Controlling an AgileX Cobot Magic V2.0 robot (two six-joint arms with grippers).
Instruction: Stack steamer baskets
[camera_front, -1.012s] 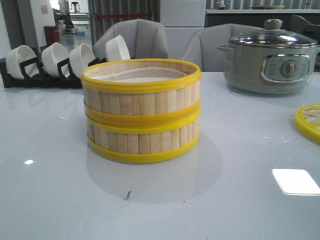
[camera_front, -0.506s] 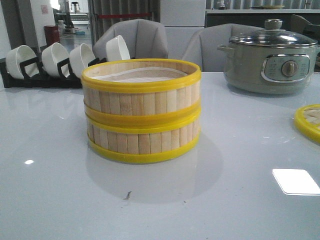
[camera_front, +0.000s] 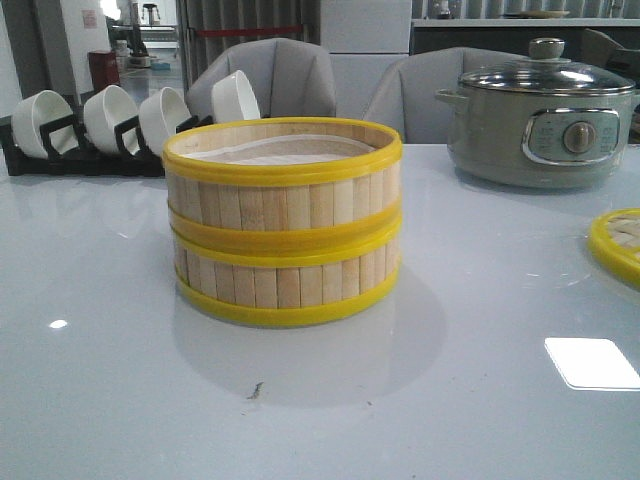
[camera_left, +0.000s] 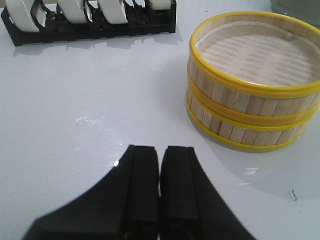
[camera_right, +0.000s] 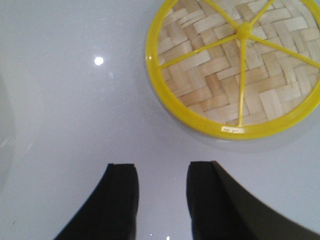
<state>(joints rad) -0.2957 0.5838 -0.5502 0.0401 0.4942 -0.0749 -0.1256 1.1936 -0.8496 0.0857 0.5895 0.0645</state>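
Two round bamboo-slat steamer baskets with yellow rims (camera_front: 283, 220) sit stacked on the glossy white counter (camera_front: 480, 400). Left gripper (camera_left: 159, 162) pressed together; right gripper (camera_right: 161, 177) apart, empty.

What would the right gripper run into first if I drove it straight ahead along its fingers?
Probably the woven lid: it lies just beyond the open right gripper, slightly off to one side, bare table between. Depth is unclear, so a level pass might clear it.
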